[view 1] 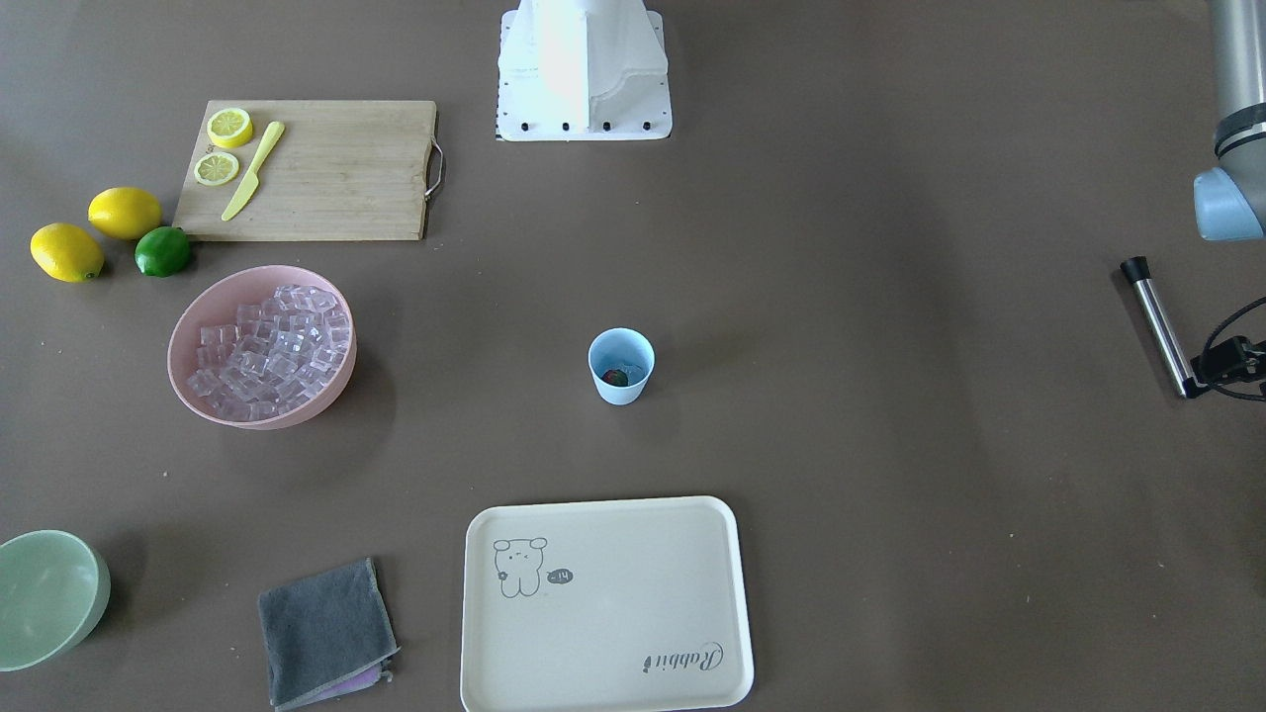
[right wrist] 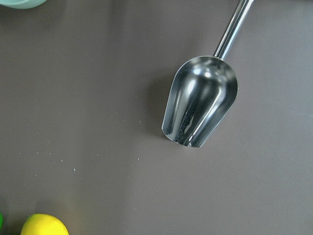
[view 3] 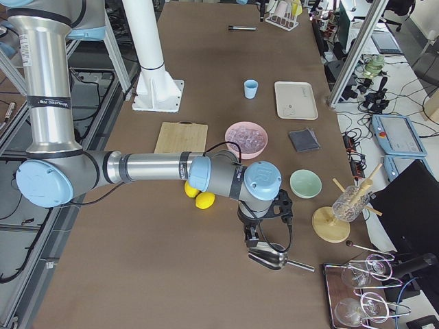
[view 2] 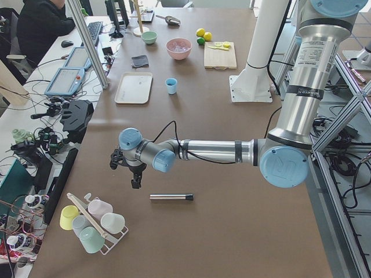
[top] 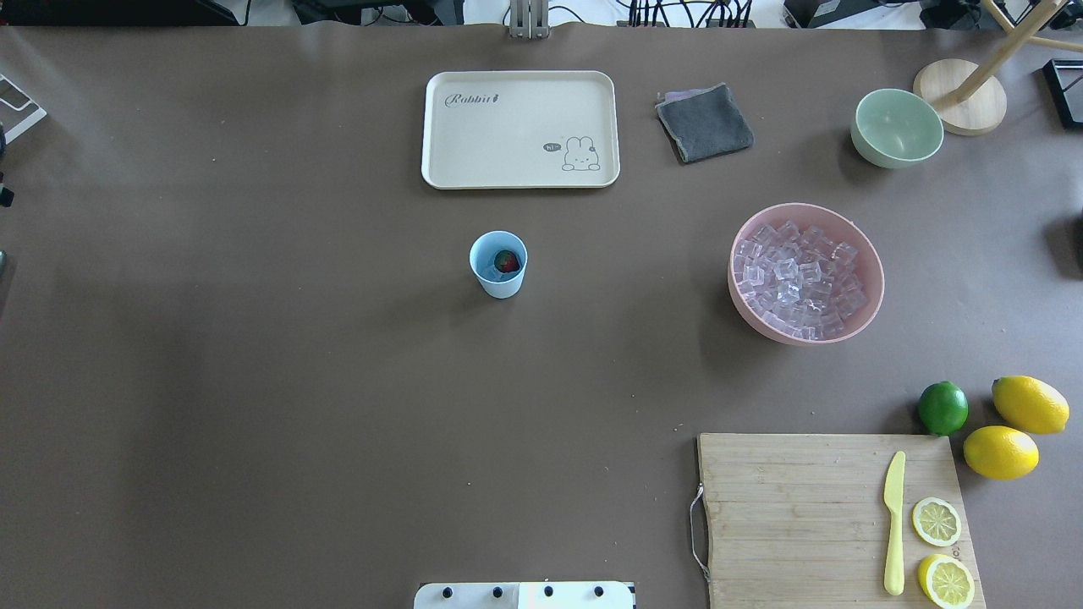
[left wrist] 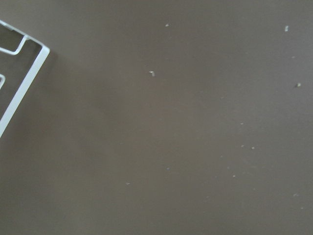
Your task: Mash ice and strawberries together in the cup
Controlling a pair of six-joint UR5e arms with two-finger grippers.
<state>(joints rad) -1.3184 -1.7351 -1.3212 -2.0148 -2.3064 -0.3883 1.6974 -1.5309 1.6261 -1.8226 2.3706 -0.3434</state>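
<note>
The light-blue cup [view 1: 621,391] [top: 499,288] stands upright mid-table with a red strawberry [view 1: 615,377] [top: 507,260] inside it. A heap of ice [view 1: 272,351] [top: 795,279] fills the pink bowl [view 1: 198,386]. In the exterior left view my left gripper [view 2: 134,180] hangs over the table's end, just left of a steel rod with a black tip [view 2: 171,197] [view 1: 1157,326]; I cannot tell if it is open or shut. My right gripper [view 3: 252,240] hovers above a metal scoop [view 3: 271,259] [right wrist: 200,107] at the opposite end; its state cannot be told either.
A cream tray [view 1: 603,633] lies beyond the cup. A cutting board [view 1: 336,168] carries lemon slices and a yellow knife, with lemons [view 1: 94,232] and a lime [view 1: 163,251] beside it. A grey cloth [view 1: 321,628], a green bowl [view 1: 45,598] and a cup rack [view 2: 93,223] are also present.
</note>
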